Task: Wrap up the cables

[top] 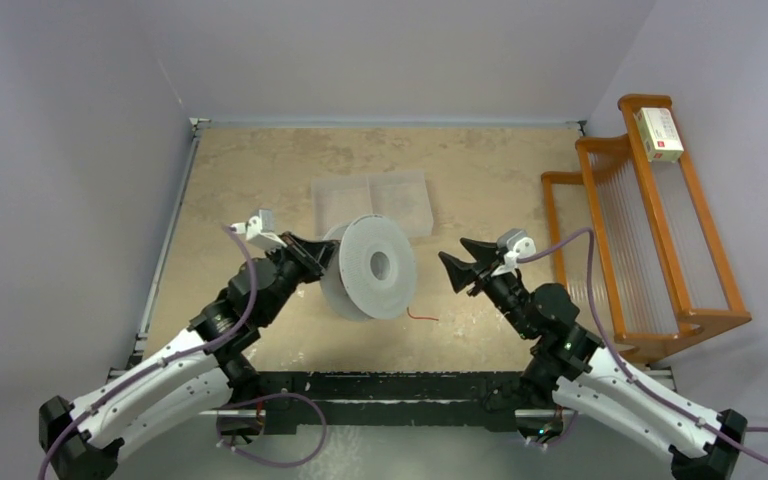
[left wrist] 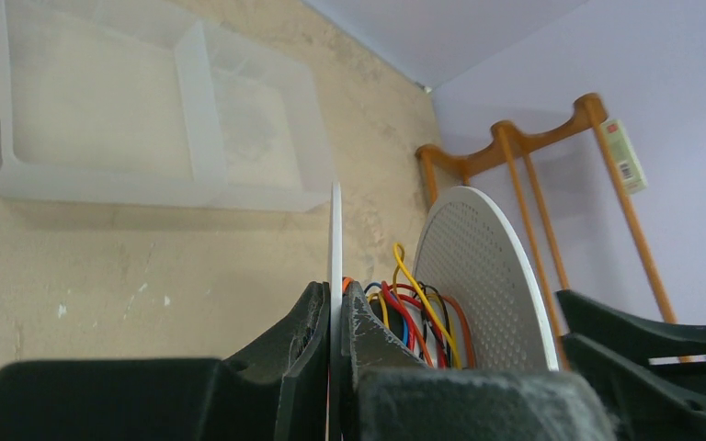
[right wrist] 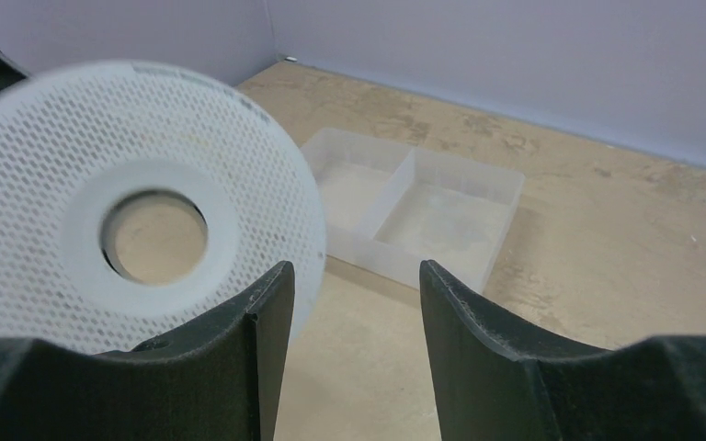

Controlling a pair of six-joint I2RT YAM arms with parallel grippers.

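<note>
Left gripper [left wrist: 335,308] is clenched on the thin rim of the left disc [left wrist: 335,234] of the grey spool [top: 375,268], fingers pinching the flange from both sides and holding the spool up on edge. Across from it, the right gripper [right wrist: 354,271] hangs with jaws apart and nothing between them, just off the spool's perforated outer face. Tucked between the two discs are the cables [left wrist: 411,317], a loose bundle of red, yellow, blue and black loops at the hub. One red tail [top: 422,316] sticks out in the air from the raised spool. That tail looks like the job in hand. The right arm should stay up as the left brings the spool to its fingers. Then it can lead the wire into the gap between the discs under light tension while the left steadies the spool. Pull too hard and the flange could slip from the pinch; too slack and the loops may spill. Beyond sits a clear tray [top: 415,205].
</note>
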